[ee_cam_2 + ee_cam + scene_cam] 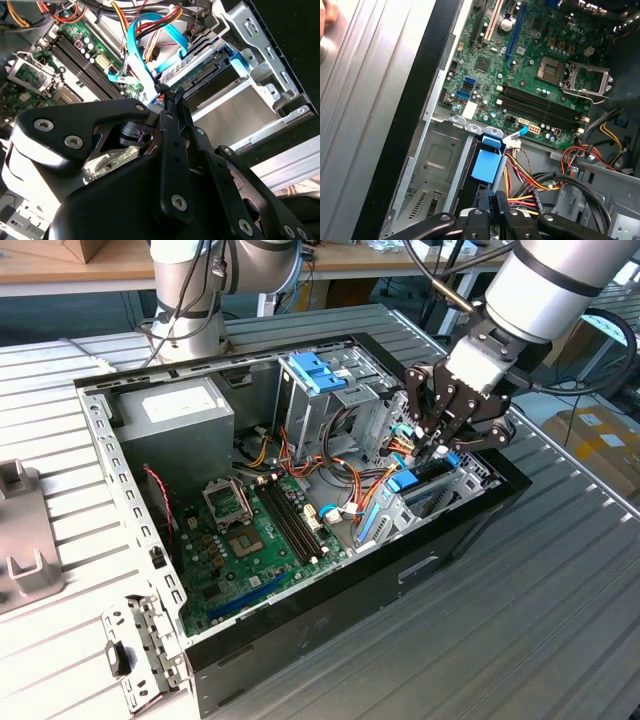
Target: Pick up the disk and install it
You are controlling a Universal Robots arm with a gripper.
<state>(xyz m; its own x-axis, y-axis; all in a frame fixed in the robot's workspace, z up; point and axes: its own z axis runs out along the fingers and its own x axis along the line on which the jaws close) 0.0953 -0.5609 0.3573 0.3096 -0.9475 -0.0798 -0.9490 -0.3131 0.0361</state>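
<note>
The tool (437, 448) reaches down into the open computer case (300, 625) on the tabletop (560, 590), at the drive bay by the case's wall on the exterior view's right. Its fingers (492, 210) are pinched nearly together on the disk (486, 165), whose blue carrier stands edge-up in the bay beside the motherboard (250, 540), with coloured cables (540, 180) alongside.

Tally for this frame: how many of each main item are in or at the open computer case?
Computer case: 1
Motherboard: 1
Power supply box: 1
Disk: 1
End effector: 1
Total: 5
</note>
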